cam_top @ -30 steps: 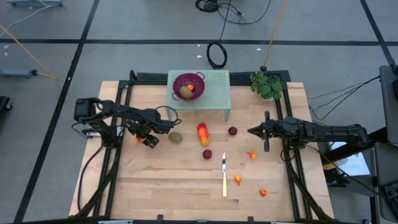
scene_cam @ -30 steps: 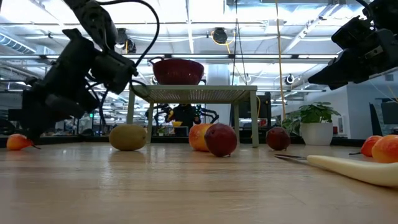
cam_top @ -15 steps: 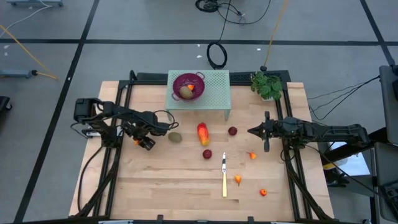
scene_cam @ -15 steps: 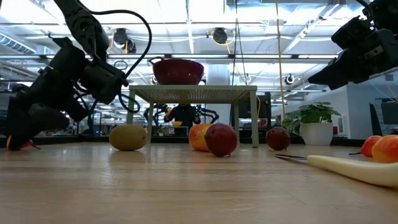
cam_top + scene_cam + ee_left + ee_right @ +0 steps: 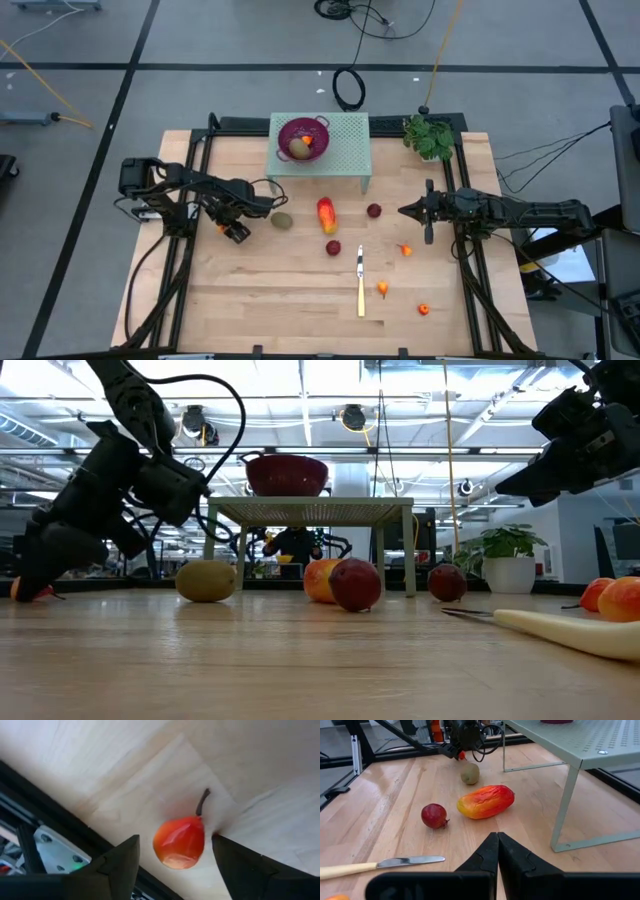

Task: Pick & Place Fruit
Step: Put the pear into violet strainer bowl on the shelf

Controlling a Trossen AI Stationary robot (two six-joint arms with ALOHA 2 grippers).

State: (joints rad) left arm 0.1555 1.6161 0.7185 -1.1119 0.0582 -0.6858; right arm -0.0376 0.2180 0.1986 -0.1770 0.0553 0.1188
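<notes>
A small orange-red fruit with a dark stem (image 5: 179,842) lies on the table near its left edge. My left gripper (image 5: 175,851) points steeply down over it, open, one finger on each side and neither plainly touching; it also shows in the high view (image 5: 230,229). In the low view the gripper (image 5: 35,575) hides most of this fruit (image 5: 18,589). My right gripper (image 5: 497,840) hangs shut above the table's right side (image 5: 403,212). A brown-green oval (image 5: 283,220), a red-orange oblong (image 5: 327,214) and two dark red balls (image 5: 373,211) (image 5: 333,248) rest on the table.
A purple colander (image 5: 303,137), holding an oval and an orange piece, stands on a green perforated stand (image 5: 350,155) at the back. A yellow-handled knife (image 5: 360,285) and small orange pieces (image 5: 405,250) (image 5: 382,289) (image 5: 424,309) lie front right. A potted plant (image 5: 430,137) stands far right.
My left gripper has sunk and shifted slightly toward the table's left edge, rolling a little, and now stands around the small orange fruit. The fruit has stayed where it was.
</notes>
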